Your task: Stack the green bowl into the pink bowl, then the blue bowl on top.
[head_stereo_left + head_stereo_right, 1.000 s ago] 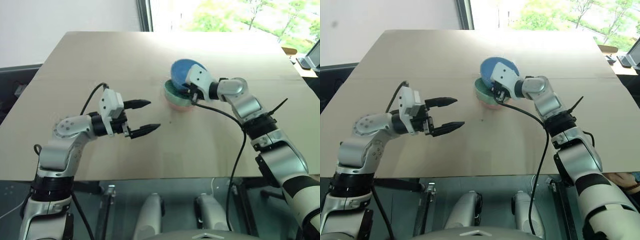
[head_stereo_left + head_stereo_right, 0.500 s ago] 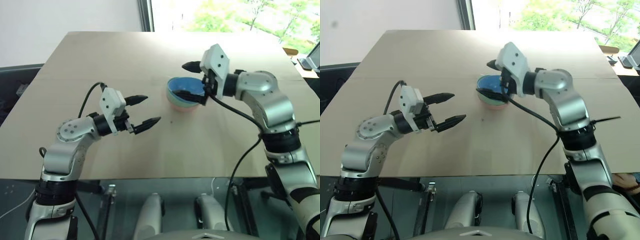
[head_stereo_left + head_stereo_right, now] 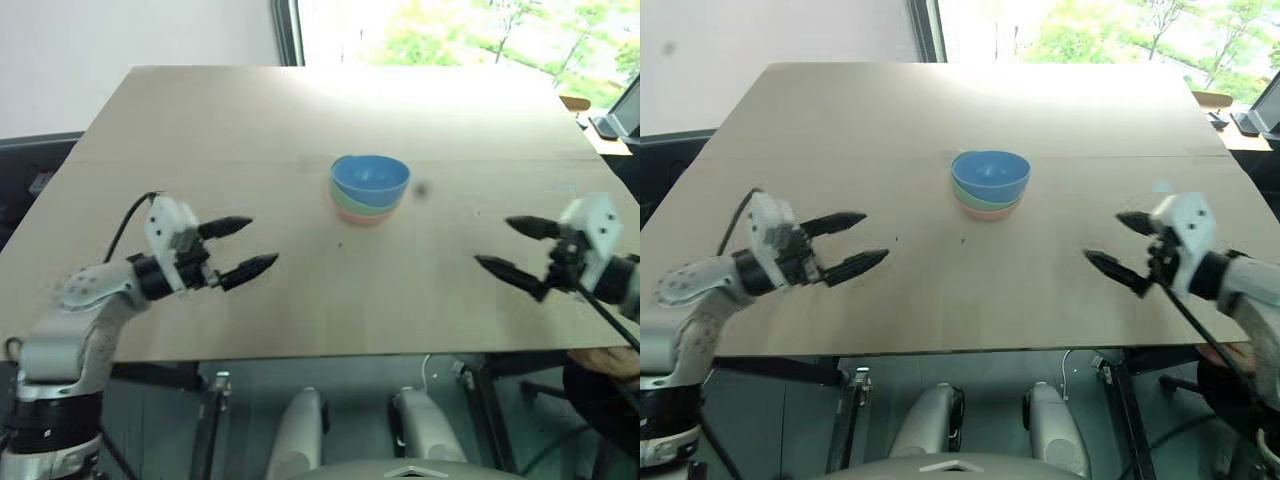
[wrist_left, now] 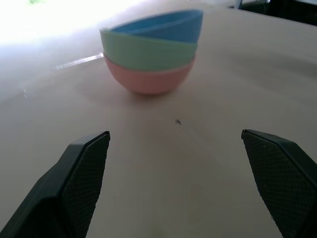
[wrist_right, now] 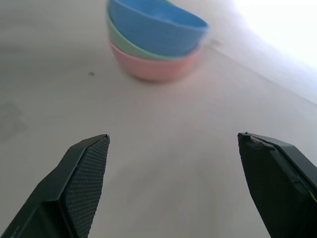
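Three smooth round bowls nested mid-table, blue bowl (image 3: 370, 178) over green bowl (image 4: 148, 49) over pink bowl (image 4: 148, 79), at 2 o'clock from left gripper (image 3: 240, 248) and 10 o'clock from right gripper (image 3: 512, 248), both spread wide, empty

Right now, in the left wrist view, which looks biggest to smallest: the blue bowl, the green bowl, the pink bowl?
By the part that shows:
1. green bowl and pink bowl, about alike
2. blue bowl, a thinner band

They are nested, each partly hidden by the next, so true sizes cannot be ranked.
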Motion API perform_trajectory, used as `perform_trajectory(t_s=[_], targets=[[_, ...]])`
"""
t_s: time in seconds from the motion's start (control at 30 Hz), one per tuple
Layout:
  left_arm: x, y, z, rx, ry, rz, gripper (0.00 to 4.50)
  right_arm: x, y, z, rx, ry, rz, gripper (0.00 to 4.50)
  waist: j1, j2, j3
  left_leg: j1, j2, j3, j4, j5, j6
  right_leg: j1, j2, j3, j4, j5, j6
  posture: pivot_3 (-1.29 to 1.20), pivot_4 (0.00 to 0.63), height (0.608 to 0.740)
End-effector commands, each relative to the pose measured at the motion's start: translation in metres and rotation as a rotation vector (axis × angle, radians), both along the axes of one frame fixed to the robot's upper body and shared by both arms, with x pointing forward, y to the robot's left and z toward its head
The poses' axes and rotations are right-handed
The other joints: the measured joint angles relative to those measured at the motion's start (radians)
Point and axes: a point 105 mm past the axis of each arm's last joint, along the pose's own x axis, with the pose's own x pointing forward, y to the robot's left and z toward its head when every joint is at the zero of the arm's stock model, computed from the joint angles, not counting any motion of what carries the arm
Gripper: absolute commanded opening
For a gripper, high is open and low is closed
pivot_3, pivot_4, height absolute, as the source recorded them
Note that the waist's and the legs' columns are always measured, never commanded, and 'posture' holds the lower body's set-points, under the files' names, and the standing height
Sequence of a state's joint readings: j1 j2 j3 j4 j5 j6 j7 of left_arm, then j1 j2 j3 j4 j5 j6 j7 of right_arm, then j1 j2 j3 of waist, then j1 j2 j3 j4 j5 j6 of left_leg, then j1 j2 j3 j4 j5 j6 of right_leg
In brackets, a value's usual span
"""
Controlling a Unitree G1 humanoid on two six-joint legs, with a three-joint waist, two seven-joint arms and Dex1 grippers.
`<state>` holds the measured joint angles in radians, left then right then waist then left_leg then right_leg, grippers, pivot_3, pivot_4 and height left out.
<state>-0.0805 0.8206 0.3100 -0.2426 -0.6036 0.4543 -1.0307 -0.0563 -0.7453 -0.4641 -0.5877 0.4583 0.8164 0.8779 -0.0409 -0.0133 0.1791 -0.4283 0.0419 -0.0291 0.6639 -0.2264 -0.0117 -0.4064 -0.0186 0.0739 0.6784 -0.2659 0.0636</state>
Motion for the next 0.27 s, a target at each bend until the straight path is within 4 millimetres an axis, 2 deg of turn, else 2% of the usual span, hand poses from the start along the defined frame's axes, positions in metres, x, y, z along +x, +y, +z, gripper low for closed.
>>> perform_trajectory(t_s=[0.03,0.27], targets=[[0.005,0.003,0.014,0.047,-0.099,0.037,4.5,-0.01,0.0,0.019,-0.008,-0.064,0.013,4.36,0.0,0.0,0.0,0.001,0.0,0.0,0.0,0.0,0.0,0.001,0.0,0.0,0.0,0.0,0.0,0.0,0.15,0.74],[0.003,-0.01,0.017,0.008,-0.084,-0.046,4.5,-0.011,0.008,0.022,-0.004,-0.069,0.038,4.36,0.003,0.0,0.0,0.006,0.0,0.001,0.0,0.0,0.0,0.006,0.0,0.001,-0.001,-0.002,0.002,0.0,0.15,0.74]])
